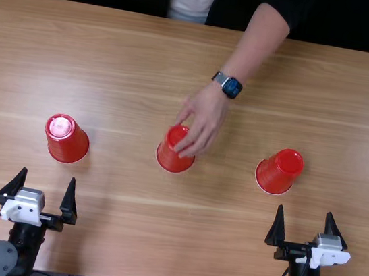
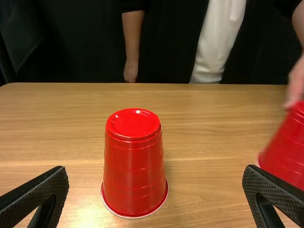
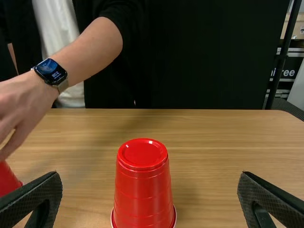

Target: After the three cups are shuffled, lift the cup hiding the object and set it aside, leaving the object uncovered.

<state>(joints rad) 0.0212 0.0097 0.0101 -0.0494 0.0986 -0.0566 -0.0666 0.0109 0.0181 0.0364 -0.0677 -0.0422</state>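
Note:
Three red cups stand upside down in a row on the wooden table. The left cup (image 1: 67, 139) (image 2: 134, 163) sits just beyond my left gripper (image 1: 41, 191), which is open with nothing between its fingers. A person's hand (image 1: 200, 121) rests on top of the middle cup (image 1: 175, 150), whose side appears at the left wrist view's edge (image 2: 287, 149). The right cup (image 1: 279, 170) (image 3: 143, 185) stands just beyond my right gripper (image 1: 303, 230), also open and holding nothing. No ball is visible.
The person's forearm, with a wristwatch (image 1: 227, 84) (image 3: 50, 71), reaches in from the far side of the table (image 1: 114, 54). Their body stands behind the far edge. Bare wood separates the cups from the grippers.

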